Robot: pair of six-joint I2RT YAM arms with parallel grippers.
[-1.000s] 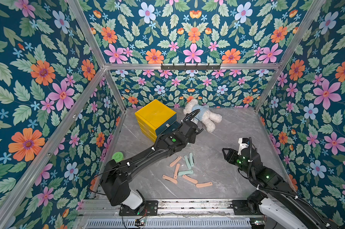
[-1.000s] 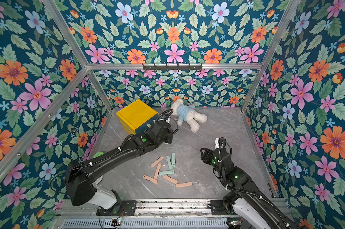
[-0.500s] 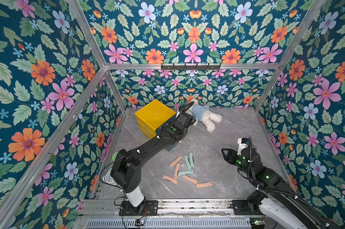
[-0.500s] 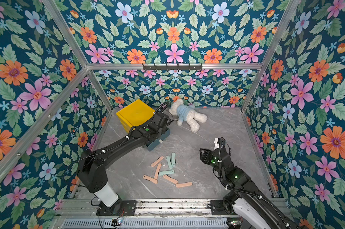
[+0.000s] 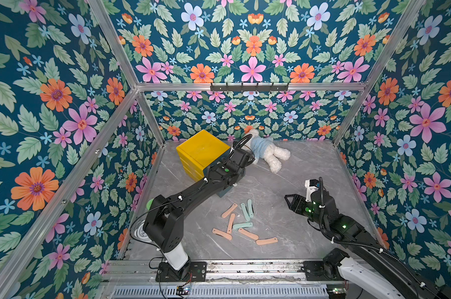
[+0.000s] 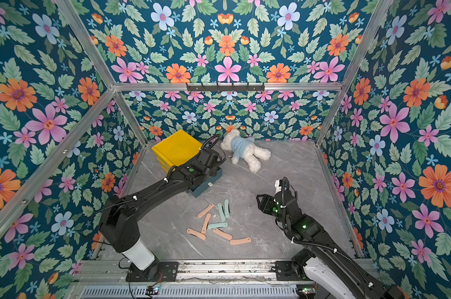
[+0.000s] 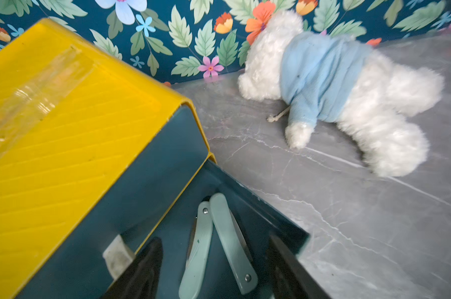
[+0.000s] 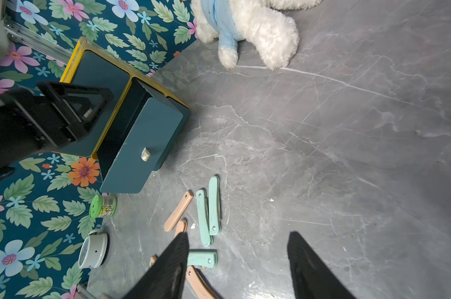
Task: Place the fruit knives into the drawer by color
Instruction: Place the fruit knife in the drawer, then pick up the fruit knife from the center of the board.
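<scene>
Cabinet [image 5: 202,148]: yellow shell, dark teal drawer [image 8: 141,134]. Fruit knives [image 7: 231,240]: two pale teal inside the drawer; before the drawer, three pale teal knives [image 5: 242,225], five salmon pink knives [image 5: 266,241]. Plush toy [image 5: 273,155]: white, light blue top. Tabletop [image 5: 310,168]: veined grey marble. Walls [image 5: 64,103]: dark teal floral. My arms [image 5: 190,190]: black.

Top views: high, front, looking down on whole table [image 5: 322,165].
Left wrist: close above drawer [image 7: 266,217].
Right wrist: farther, sharing drawer.

fluffy plush bear [image 7: 361,103], glossy yellow plastic cabinet [image 7: 64,129], matt marbled tabletop [image 5: 297,181]
</scene>
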